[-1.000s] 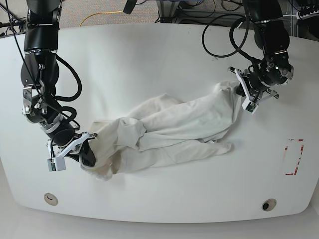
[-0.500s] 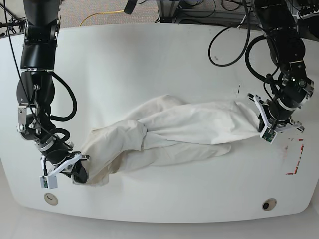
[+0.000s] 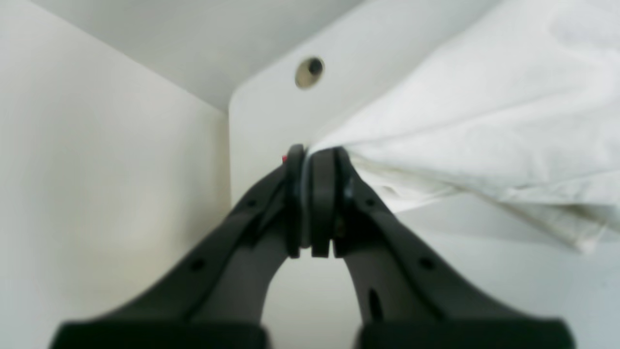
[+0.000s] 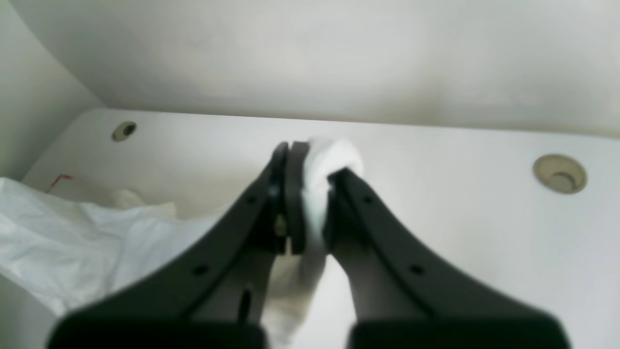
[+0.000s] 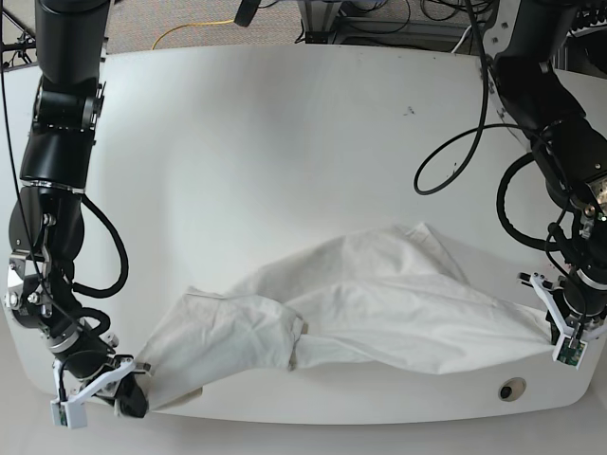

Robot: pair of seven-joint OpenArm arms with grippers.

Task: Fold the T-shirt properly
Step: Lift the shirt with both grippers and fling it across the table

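Right gripper [image 5: 130, 399]: raised well above the near left corner of the worktop [image 5: 285, 123] in the base view; one end of the T-shirt [image 5: 360, 303] runs straight into it.
Right jaws: closed tight on a bunched wad of white cloth, which bulges out past the tips in the right wrist view [image 4: 310, 194]; the rest of the cloth trails back and to the side.
Left gripper [image 5: 560, 332]: raised well above the near right edge of the worktop, with the opposite end of the T-shirt drawn to a narrow point at it.
Left jaws: pressed together on a thin edge of the cloth in the left wrist view [image 3: 310, 198]; the fabric fans out wide from the tips.
T-shirt position: stretched between the two grippers across the near half of the worktop, its middle lying on the surface.
T-shirt look: white and creased, twisted near the middle, with one flap peaking toward the far side; no print shows.
Worktop: white, with a round hole [image 5: 512, 390] near the front edge beside the left gripper.
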